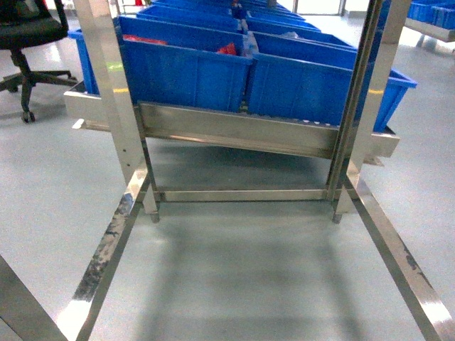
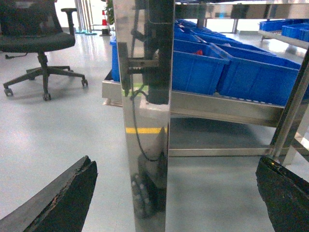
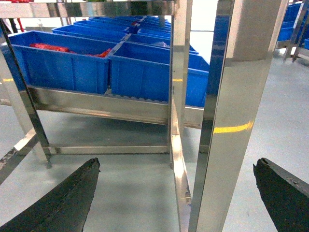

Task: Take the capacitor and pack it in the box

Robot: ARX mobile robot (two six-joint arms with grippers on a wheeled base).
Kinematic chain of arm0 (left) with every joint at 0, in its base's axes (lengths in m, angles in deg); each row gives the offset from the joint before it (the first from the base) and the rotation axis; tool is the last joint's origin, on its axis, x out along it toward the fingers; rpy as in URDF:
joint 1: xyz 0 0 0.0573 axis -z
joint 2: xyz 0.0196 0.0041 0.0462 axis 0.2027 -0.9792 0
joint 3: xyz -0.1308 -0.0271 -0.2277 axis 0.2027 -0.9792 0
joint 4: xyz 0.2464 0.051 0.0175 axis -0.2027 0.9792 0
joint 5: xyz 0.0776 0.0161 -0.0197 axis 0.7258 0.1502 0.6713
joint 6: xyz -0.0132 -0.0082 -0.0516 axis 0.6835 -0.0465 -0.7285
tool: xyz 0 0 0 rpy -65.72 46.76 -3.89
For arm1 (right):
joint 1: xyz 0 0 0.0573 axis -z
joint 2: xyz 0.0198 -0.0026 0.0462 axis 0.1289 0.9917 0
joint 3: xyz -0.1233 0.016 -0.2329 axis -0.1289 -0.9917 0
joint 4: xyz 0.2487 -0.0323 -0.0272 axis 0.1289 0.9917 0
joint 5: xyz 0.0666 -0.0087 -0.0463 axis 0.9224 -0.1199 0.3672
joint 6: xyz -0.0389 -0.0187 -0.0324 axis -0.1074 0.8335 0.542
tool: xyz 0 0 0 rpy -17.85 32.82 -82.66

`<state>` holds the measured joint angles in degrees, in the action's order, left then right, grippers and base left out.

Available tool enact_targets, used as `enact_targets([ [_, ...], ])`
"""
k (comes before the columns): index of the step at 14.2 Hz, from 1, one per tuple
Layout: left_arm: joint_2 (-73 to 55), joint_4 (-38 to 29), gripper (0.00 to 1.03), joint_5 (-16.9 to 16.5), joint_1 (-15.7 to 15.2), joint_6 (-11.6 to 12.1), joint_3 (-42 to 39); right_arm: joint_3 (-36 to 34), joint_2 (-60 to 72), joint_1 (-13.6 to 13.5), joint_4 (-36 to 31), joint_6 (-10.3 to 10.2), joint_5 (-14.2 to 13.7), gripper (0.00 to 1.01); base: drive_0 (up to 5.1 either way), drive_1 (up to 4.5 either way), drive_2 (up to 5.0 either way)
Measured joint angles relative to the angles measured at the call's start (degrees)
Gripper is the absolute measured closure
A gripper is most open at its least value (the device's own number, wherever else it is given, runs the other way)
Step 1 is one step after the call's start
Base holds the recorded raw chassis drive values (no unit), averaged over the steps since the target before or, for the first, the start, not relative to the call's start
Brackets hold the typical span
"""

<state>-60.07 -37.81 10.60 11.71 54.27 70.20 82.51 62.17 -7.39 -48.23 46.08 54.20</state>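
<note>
Blue plastic bins (image 1: 185,74) on the steel rack (image 1: 234,131) are all I see — no capacitor or pink box anywhere — so presumably small, light, leg-fragile, pinch its body; left claw (image 2: 176,193) and right claw (image 3: 176,193) both spread open, empty.

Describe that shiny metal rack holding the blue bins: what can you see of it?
The metal rack looks like polished stainless steel, mirror-bright, with scuffed, worn patches on its floor rails. Upright square posts rise at left and right; a long front rail crosses between them, with a thinner crossbar lower down near the grey floor. Two rails run along the floor toward the camera. Blue plastic bins sit in rows on its tilted shelf, resting against the front rail. Small feet touch the floor.
</note>
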Motion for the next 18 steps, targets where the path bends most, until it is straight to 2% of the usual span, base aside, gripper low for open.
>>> enact_targets([
  [18,0.0,0.0,0.05,0.0,0.0,0.0,0.0,0.0,0.0,0.0,0.0,0.02,0.0,0.03,0.0,0.0,0.0],
])
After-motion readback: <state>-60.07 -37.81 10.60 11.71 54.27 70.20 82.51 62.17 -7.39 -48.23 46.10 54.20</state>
